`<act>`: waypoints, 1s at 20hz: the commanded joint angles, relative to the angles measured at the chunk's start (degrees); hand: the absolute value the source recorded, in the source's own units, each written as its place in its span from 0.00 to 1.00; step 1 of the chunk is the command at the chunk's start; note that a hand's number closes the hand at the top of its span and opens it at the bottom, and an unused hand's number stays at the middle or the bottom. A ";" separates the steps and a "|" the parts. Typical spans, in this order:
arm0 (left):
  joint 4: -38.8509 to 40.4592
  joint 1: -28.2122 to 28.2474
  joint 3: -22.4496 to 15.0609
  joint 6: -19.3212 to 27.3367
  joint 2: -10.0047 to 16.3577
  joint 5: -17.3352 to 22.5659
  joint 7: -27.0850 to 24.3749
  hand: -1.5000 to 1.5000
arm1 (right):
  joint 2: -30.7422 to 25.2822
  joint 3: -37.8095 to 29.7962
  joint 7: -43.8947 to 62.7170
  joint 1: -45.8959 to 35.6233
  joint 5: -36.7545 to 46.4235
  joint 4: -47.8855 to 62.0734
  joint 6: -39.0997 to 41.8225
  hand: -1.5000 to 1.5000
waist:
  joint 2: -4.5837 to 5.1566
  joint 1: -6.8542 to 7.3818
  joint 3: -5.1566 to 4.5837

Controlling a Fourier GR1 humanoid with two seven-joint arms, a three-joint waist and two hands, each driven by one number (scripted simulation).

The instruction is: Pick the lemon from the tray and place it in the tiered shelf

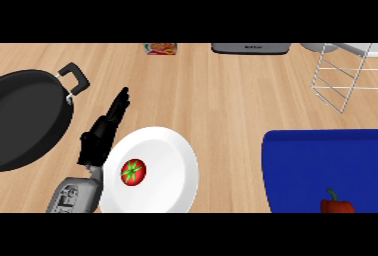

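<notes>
Over the wooden table (pixel 221 100), at its left side, the left hand (pixel 93 144) lay flat between pan (pixel 26 120) and plate (pixel 177 150).
Its black fingers (pixel 118 107) were straight and close together, pointing away and gripping nothing. The pan was round and matte black with a looped handle. The smooth white plate carried a glossy red tomato (pixel 133 172). Across the pale wood grain, the flat blue tray (pixel 317 160) held a red pepper (pixel 336 204) at its near edge. I could not see the lemon on it. A thin wire tiered shelf (pixel 318 70) stood beyond the tray, apart from it.
</notes>
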 commanded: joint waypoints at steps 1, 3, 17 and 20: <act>1.19 -0.08 0.50 0.25 0.71 -0.72 -0.68 0.50 | -5.95 2.71 -5.68 -3.74 4.43 9.06 -4.39 1.00 | 0.18 0.34 0.02; 0.36 -0.78 0.77 -0.59 0.71 0.34 0.13 0.50 | -6.88 3.00 -8.10 -6.06 6.16 14.95 -7.96 1.00 | 0.33 0.89 0.02; 1.91 -3.63 0.46 -0.94 -0.27 0.43 0.62 0.50 | -13.18 7.84 -23.63 -12.97 16.26 36.64 -22.94 1.00 | 0.81 1.64 0.03; -0.40 -3.46 -0.80 -1.39 -0.49 0.11 2.56 0.50 | -12.73 8.32 -28.06 -11.55 17.63 39.20 -28.22 1.00 | 0.94 2.34 0.10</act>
